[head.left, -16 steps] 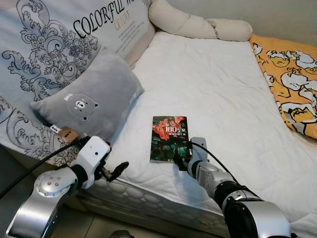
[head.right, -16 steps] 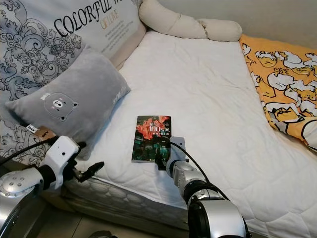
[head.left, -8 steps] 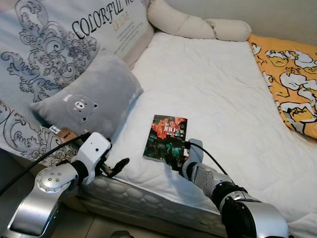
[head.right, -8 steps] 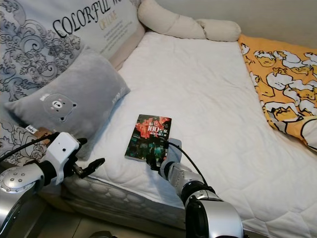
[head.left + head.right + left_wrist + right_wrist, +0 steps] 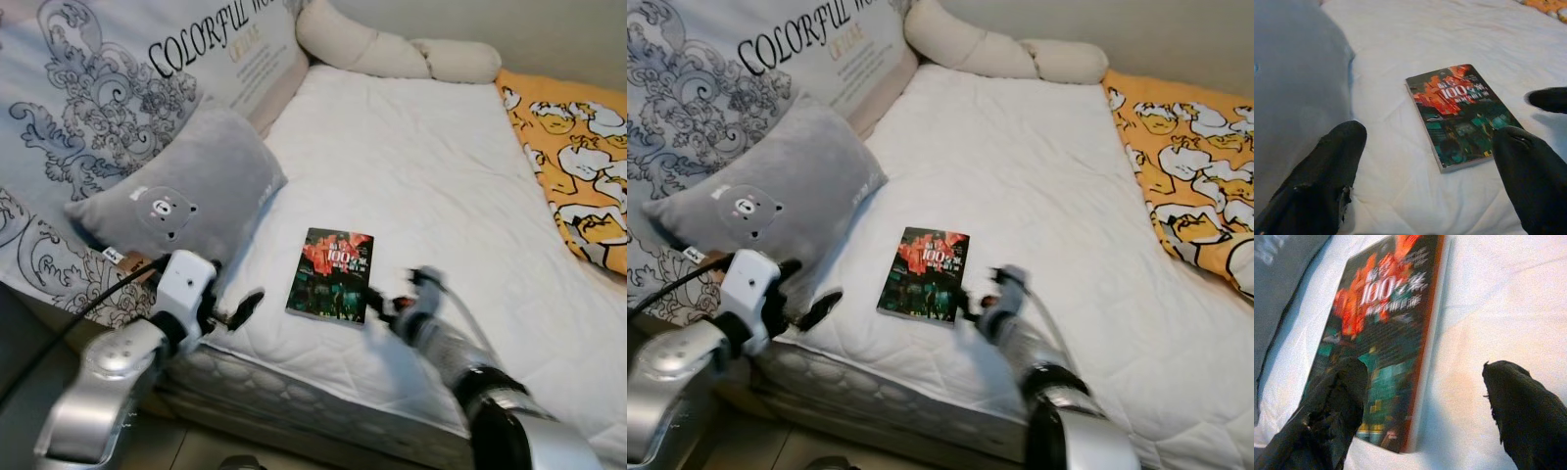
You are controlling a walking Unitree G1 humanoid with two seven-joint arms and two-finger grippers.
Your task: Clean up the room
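Right wrist view — the right end effector (image 5: 1420,411), fingers apart, now sits off the book (image 5: 1381,333), blurred mid-motion; the left end effector (image 5: 1430,191) gapes too.

Motion-blurred: right gripper (image 5: 392,305) at the book's (image 5: 331,275) four o'clock. Cut off at three o'clock: orange duck-print blanket (image 5: 578,166). Unreadable: small cover text.
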